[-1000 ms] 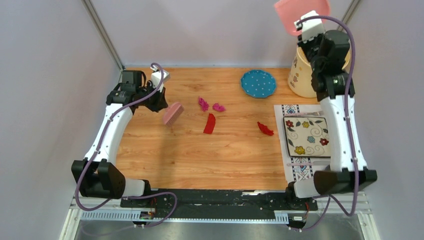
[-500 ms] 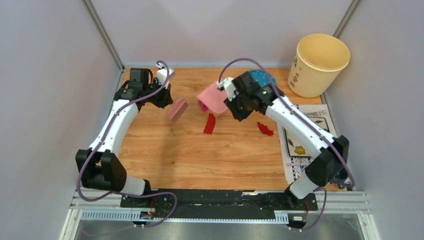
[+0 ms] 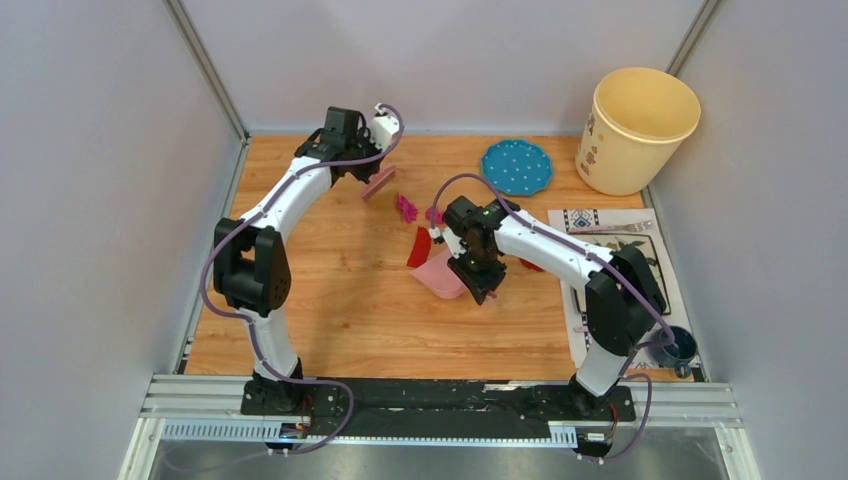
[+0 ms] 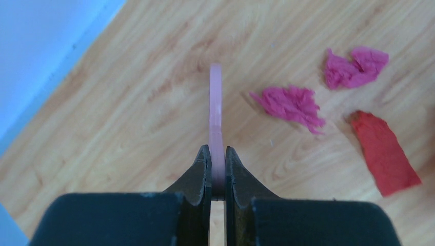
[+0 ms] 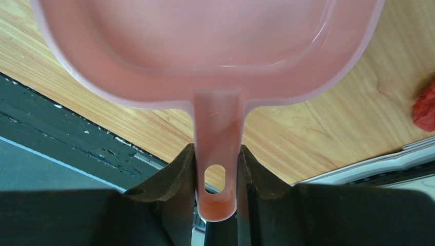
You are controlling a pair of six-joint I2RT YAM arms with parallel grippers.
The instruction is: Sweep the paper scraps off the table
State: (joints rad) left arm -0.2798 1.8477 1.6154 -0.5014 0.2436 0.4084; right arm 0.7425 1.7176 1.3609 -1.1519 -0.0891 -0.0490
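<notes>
Our left end effector [image 4: 217,154] pinches a pale pink plastic brush [image 4: 215,102] and our right end effector [image 5: 216,154] a matching dustpan [image 5: 205,41], flanking most crumpled red-magenta paper scraps [image 4: 290,102], presumably for sweeping them in.

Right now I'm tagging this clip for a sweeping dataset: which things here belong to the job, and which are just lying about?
Job: paper scraps, table, pink brush in the left gripper, pink dustpan in the right gripper, cream bucket (probably the bin).
Lying about: blue dotted plate, patterned placemat, small dark-blue cup.
</notes>
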